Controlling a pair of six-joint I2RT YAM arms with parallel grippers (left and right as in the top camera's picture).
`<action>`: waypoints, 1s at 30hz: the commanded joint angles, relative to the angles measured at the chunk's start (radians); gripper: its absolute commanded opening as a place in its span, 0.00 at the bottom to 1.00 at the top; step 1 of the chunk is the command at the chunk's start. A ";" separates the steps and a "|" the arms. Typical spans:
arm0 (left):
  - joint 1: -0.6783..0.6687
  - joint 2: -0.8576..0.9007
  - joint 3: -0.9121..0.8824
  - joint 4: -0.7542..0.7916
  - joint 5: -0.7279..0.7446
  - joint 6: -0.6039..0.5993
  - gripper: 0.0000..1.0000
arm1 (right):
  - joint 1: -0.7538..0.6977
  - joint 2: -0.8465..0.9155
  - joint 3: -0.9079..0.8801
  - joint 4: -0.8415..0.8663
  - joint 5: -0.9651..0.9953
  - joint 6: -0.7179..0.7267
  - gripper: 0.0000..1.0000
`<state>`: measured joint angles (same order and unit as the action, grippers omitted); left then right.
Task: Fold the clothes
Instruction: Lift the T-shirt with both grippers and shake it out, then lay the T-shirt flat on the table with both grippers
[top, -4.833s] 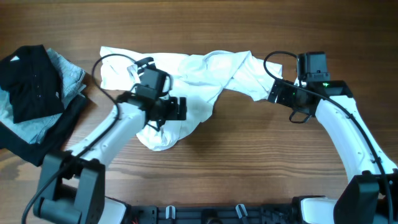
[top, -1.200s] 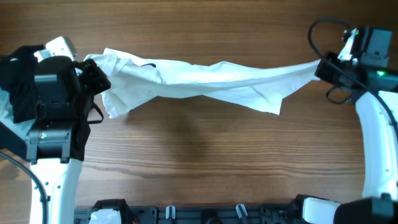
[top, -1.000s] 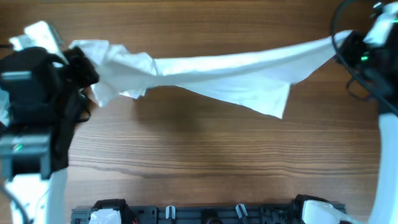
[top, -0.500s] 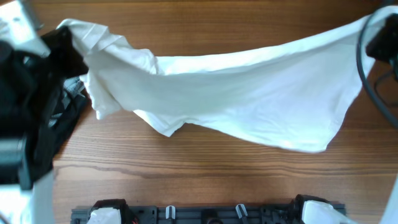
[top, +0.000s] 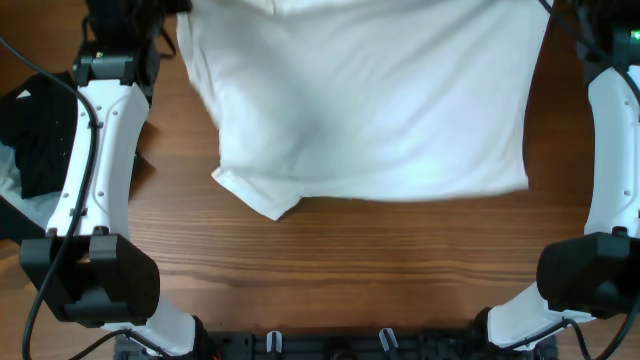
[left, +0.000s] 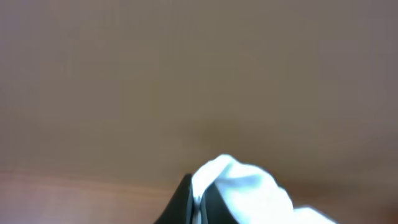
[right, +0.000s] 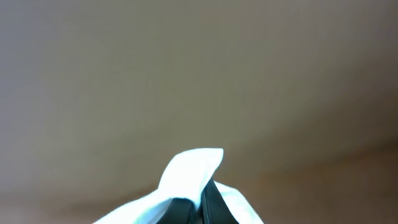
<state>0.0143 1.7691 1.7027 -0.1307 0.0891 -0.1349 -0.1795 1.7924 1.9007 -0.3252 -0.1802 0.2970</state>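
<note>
A white shirt (top: 370, 100) hangs spread wide between my two arms, covering the upper middle of the overhead view. Its lower hem runs roughly level, with one corner drooping at the lower left. The left arm (top: 105, 120) and right arm (top: 612, 130) reach to the top corners, where the shirt's upper edge leaves the frame. In the left wrist view my left gripper (left: 199, 202) is shut on a fold of white cloth (left: 249, 186). In the right wrist view my right gripper (right: 202, 202) is shut on another white fold (right: 189, 171).
A pile of dark and grey clothes (top: 35, 150) lies at the table's left edge, beside the left arm. Bare wooden table (top: 350, 270) shows below the hanging shirt, down to the front rail.
Both arms have raised the shirt and drawn it apart. It went from a twisted band stretched across the table to a wide flat sheet filling the top of the view.
</note>
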 joint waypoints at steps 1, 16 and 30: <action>0.021 -0.039 0.280 0.069 0.005 -0.087 0.04 | -0.005 -0.061 0.145 0.063 0.008 0.062 0.04; 0.023 0.045 0.504 -1.039 0.176 -0.078 0.04 | -0.005 0.053 0.218 -0.658 0.297 -0.193 0.04; -0.072 0.273 0.138 -1.374 0.164 -0.052 0.04 | -0.005 0.266 0.095 -1.214 0.227 -0.156 0.04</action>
<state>-0.0452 2.0445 1.9587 -1.5188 0.2455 -0.2028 -0.1799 2.0495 2.0739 -1.5242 0.0826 0.1295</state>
